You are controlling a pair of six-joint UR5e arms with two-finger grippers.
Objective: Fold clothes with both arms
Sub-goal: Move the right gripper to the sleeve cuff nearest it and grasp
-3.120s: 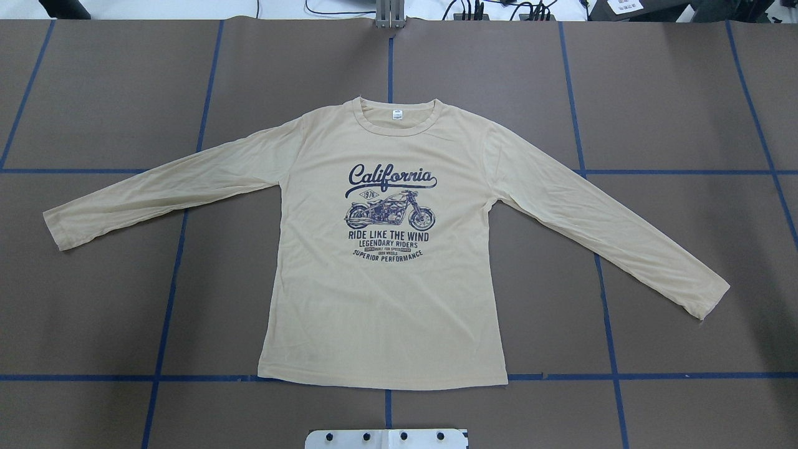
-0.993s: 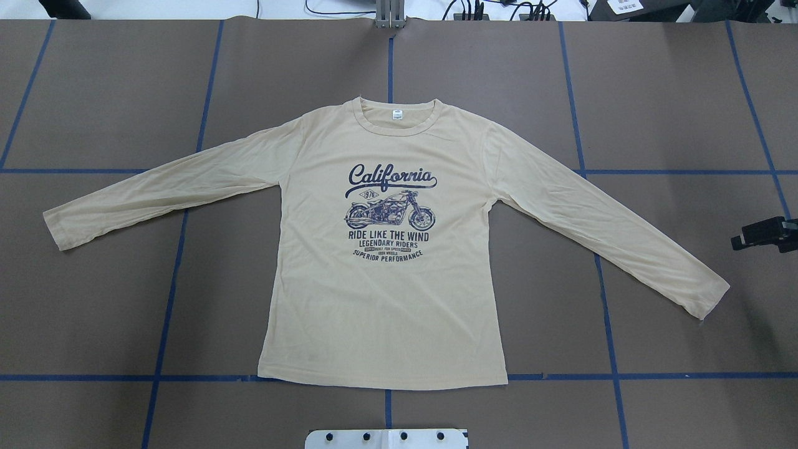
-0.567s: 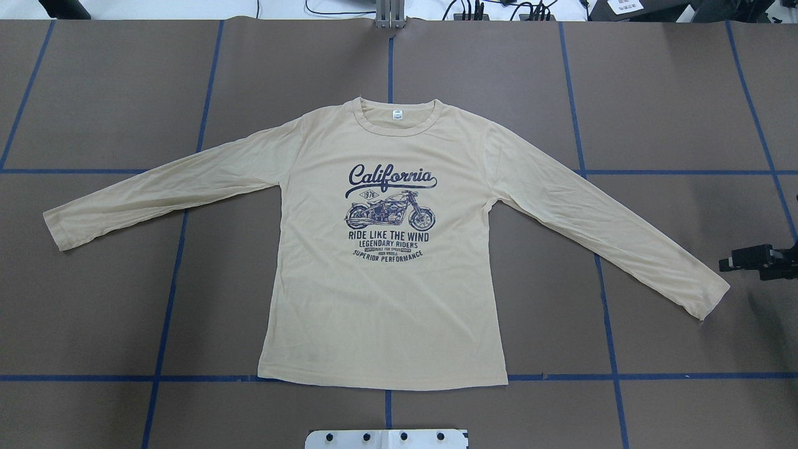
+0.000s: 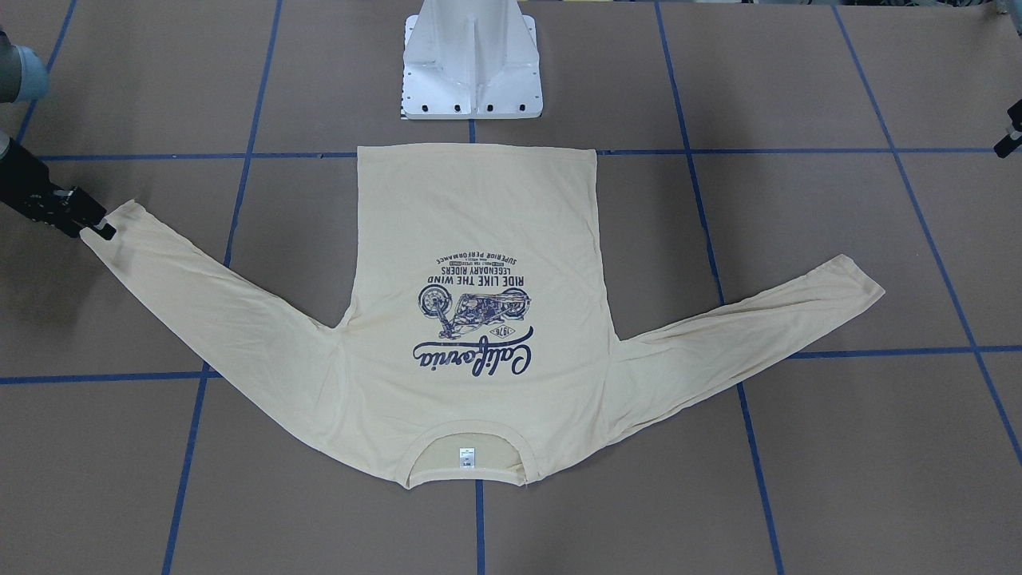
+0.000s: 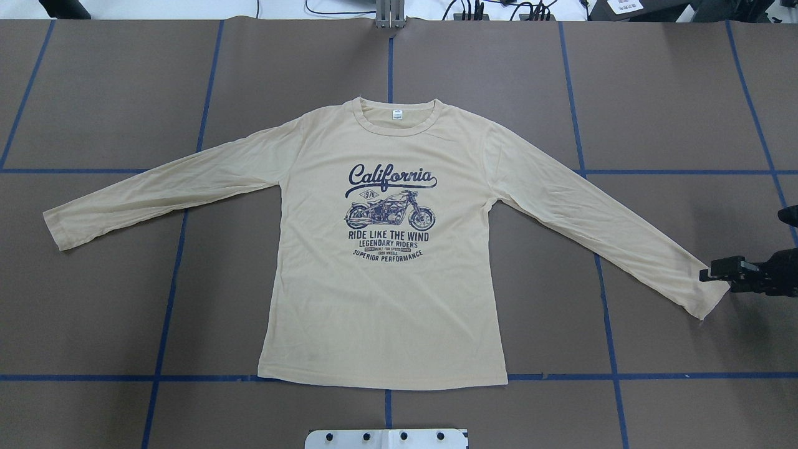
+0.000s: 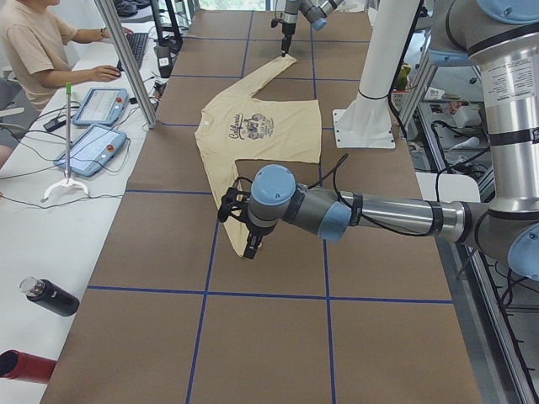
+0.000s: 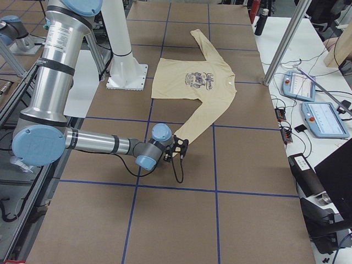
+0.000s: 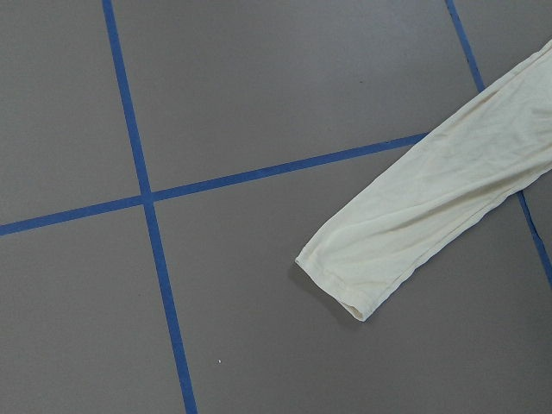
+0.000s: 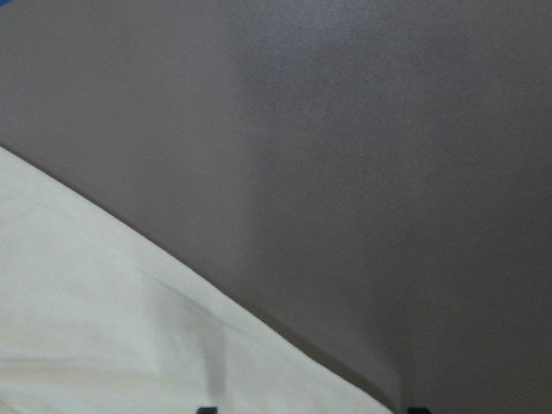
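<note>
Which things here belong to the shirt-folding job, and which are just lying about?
Job:
T-shirt
right gripper, at the shirt's cuff
left gripper

Lying about:
black bottle
red bottle
tablets

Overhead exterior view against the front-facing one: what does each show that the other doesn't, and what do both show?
Only the overhead view shows cables beyond the far edge of the table. Only the front-facing view shows the white pedestal rising as an upright column from its plate, and a link of the right arm, grey with a blue cap. Both show the shirt lying flat, print up, sleeves spread, and the right gripper at the cuff of one sleeve.
</note>
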